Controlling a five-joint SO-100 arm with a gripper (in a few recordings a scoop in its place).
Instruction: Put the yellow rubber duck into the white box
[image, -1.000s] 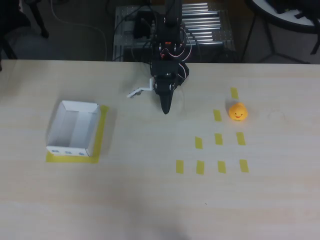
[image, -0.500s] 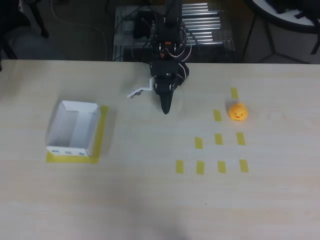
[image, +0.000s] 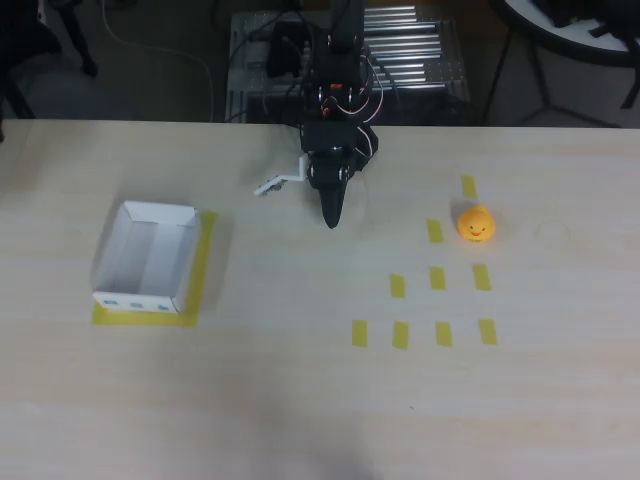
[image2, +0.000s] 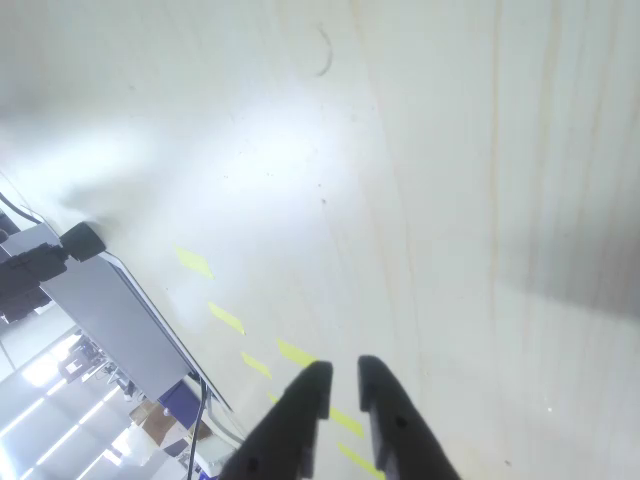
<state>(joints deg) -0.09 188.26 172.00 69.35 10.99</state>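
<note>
The yellow rubber duck (image: 476, 224) sits on the table at the right, among short yellow tape strips, its face toward the camera. At the left stands the white box (image: 112, 255), a shallow tray with nothing inside, resting on a yellow tape square. My gripper (image: 332, 222) points down the picture near the table's back edge, between the two and nearer the duck. In the wrist view my gripper (image2: 342, 372) has its two black fingers almost touching, shut with nothing between them, above bare table.
Several yellow tape strips (image: 437, 278) lie in rows below and left of the duck. A small white part (image: 270, 186) sticks out to the left of the arm. Behind the table's back edge are a metal rack (image: 400, 50) and cables.
</note>
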